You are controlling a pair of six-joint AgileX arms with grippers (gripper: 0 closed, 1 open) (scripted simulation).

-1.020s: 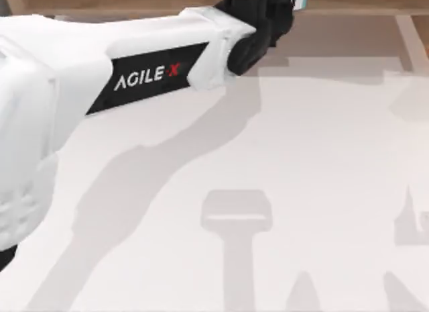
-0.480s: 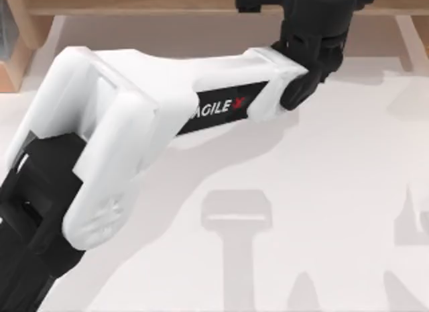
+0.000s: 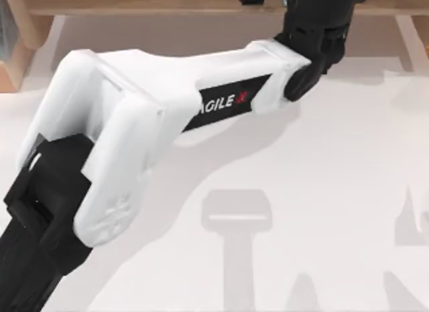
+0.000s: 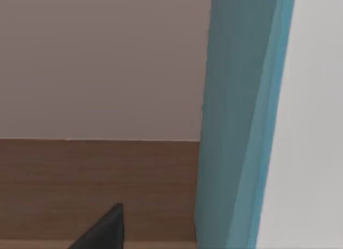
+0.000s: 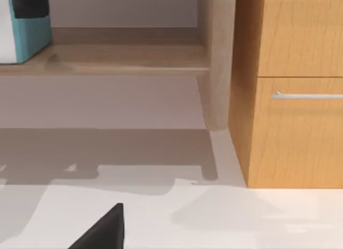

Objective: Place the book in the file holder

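My left arm reaches from the lower left of the top view up to its top edge, where the left gripper (image 3: 310,2) hangs over the long wooden shelf board (image 3: 167,2). In the right wrist view the teal-blue book (image 5: 28,37) with its white face stands upright at the shelf board, and the black left gripper (image 5: 27,1) is shut on its top. The left wrist view has the book's (image 4: 241,120) teal cover close up. The file holder (image 3: 15,37), with a slanted wooden panel and a bluish-grey inside, sits at the top left corner, well left of the gripper.
A wooden cabinet (image 5: 295,88) with a drawer handle (image 5: 308,95) stands at the table's back, beside a shelf post (image 5: 217,61). The white tabletop (image 3: 322,164) carries only shadows. A dark part of my right gripper (image 5: 104,230) sits low over the table.
My left arm has swung so its elbow and base came into the top view. The gripper shifted a little right along the top edge. The teal sliver seen earlier is now mostly hidden.
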